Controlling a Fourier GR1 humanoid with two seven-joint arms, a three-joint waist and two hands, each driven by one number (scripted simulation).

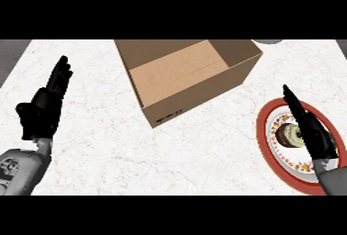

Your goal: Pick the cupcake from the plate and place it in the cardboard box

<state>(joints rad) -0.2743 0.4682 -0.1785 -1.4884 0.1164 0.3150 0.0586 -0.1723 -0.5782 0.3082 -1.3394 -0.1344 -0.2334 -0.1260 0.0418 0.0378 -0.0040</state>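
A cupcake with pale frosting and a dark wrapper lies on a red-rimmed patterned plate at the right of the counter. My right hand hangs over the plate just right of the cupcake, fingers straight and pointing away from me, partly hiding it. The open cardboard box stands at the middle back, its inside bare. My left hand rests open at the left, fingers up, well away from box and plate.
The white marble counter stretches between the box and the plate. A grey object peeks in at the top right edge. Dark counter edges show at the far left and far right corners.
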